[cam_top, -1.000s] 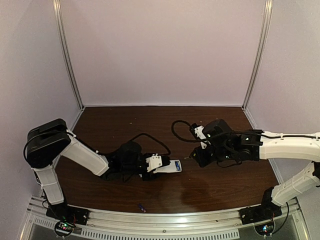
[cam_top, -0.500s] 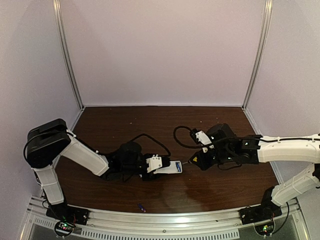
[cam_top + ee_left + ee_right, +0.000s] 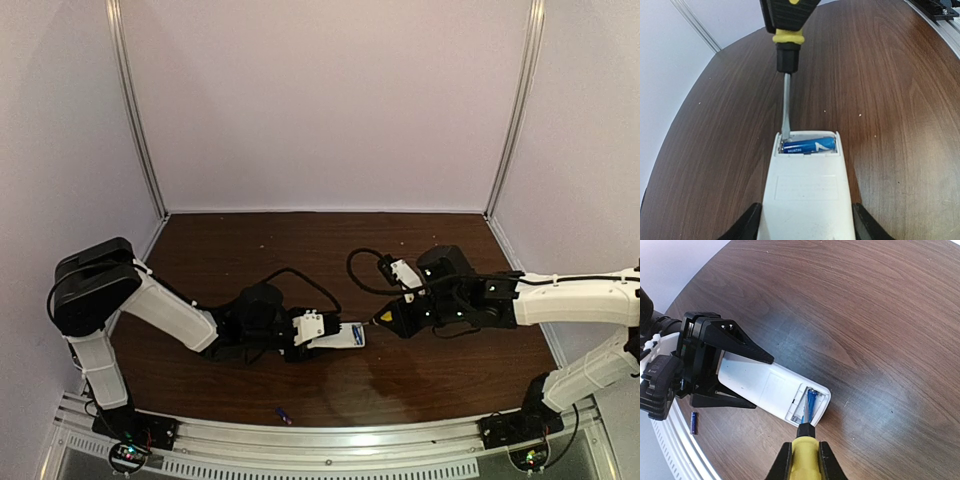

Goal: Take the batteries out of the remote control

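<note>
My left gripper (image 3: 316,331) (image 3: 807,227) is shut on the white remote control (image 3: 340,335) (image 3: 807,195) (image 3: 765,387) and holds it at a tilt. Its open compartment faces right and shows one blue battery (image 3: 807,146) (image 3: 811,402). My right gripper (image 3: 398,318) (image 3: 805,460) is shut on the yellow-handled screwdriver (image 3: 382,318) (image 3: 786,100) (image 3: 805,455). The screwdriver tip sits inside the compartment, at one end of the battery. A second blue battery (image 3: 284,414) (image 3: 693,422) lies loose on the table near the front edge.
The brown wooden table (image 3: 300,250) is walled at the back and sides. A metal rail (image 3: 320,450) runs along the near edge. Black cables (image 3: 300,275) loop over both wrists. No cover piece shows.
My right gripper has moved slightly with the screwdriver, and its tip now reaches into the remote's compartment. The left arm and the remote have stayed still.
</note>
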